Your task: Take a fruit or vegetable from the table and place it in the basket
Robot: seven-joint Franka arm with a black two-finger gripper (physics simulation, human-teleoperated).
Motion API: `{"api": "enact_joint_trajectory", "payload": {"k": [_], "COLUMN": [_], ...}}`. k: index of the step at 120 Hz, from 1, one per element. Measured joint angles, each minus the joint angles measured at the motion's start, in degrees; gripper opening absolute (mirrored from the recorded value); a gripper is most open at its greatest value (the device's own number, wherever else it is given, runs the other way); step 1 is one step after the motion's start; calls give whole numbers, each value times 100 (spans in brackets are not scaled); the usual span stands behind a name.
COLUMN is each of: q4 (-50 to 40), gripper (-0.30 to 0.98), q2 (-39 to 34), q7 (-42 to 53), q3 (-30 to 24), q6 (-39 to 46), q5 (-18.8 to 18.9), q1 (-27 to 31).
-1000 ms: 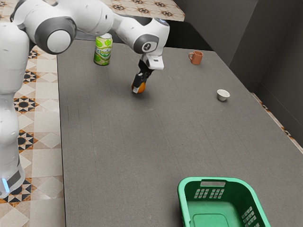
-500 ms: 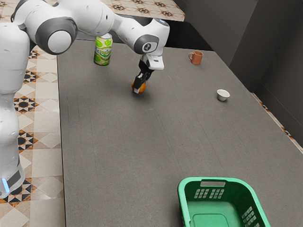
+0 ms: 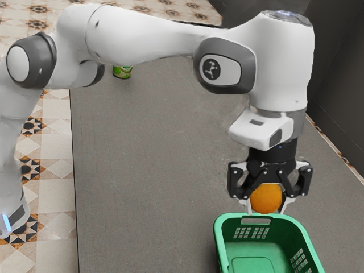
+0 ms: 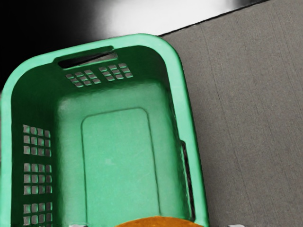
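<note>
end effector point(image 3: 266, 208): grasping the orange, one finger on each side
orange point(image 3: 267, 196): between the fingers, near the basket's handle-slot rim
basket point(image 3: 218, 228): on the desk point(image 3: 142, 170), interior bare
can point(image 3: 122, 72): on desk, partly behind the arm

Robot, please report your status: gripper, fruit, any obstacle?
Gripper shut on orange. Orange held up at the basket, not released yet. Basket's rim possibly in the way.

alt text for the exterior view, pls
A black claw grips an orange near the rim of a green basket on a gray table. The robot arm reaches in from the exterior view's left, partly hiding a green can.
</note>
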Motion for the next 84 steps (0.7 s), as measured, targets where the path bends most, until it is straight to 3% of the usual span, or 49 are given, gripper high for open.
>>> {"api": "enact_joint_trajectory", "payload": {"k": [10,32,44,60,84], "q4": [750,1175,1221,1236,1225], "gripper": [31,30,30,54,65], "q2": [900,1961,2089,2102,1998], "q7": [-201,-533,-675,-812,-945], "q3": [619,1059,1156,1171,1146], "q6": [-15,361,543,644,673], "q5": [356,671,729,788,801], "q1": [-724,-1008,-1085,-1118,-1086]}}
